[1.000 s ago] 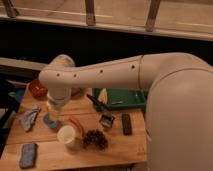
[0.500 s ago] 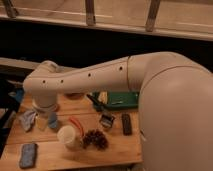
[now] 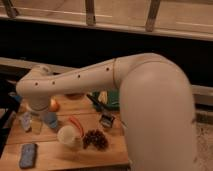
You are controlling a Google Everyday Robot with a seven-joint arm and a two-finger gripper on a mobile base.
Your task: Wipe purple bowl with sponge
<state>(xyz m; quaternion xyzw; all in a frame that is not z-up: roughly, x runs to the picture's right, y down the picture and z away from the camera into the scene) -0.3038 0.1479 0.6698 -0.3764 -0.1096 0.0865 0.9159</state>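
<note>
The sponge [image 3: 27, 155] is a flat blue-grey pad lying at the table's front left corner. Of the purple bowl [image 3: 75, 95] only a dark sliver shows under my forearm at the back of the table. My arm reaches in from the right, and its wrist ends over the table's left side. The gripper [image 3: 34, 116] hangs below the wrist, well above and behind the sponge and left of the bowl. Nothing can be made out in its grasp.
A grey-blue rag [image 3: 24, 120], a small blue cup [image 3: 50, 119] and an orange round thing [image 3: 54, 105] sit around the gripper. A white cup [image 3: 66, 136], a bunch of dark grapes, a dark small box [image 3: 106, 120] and a green tray [image 3: 114, 100] lie further right.
My arm has shifted a little further left over the table's left side. It now covers the orange bowl at the back left. The objects have not moved.
</note>
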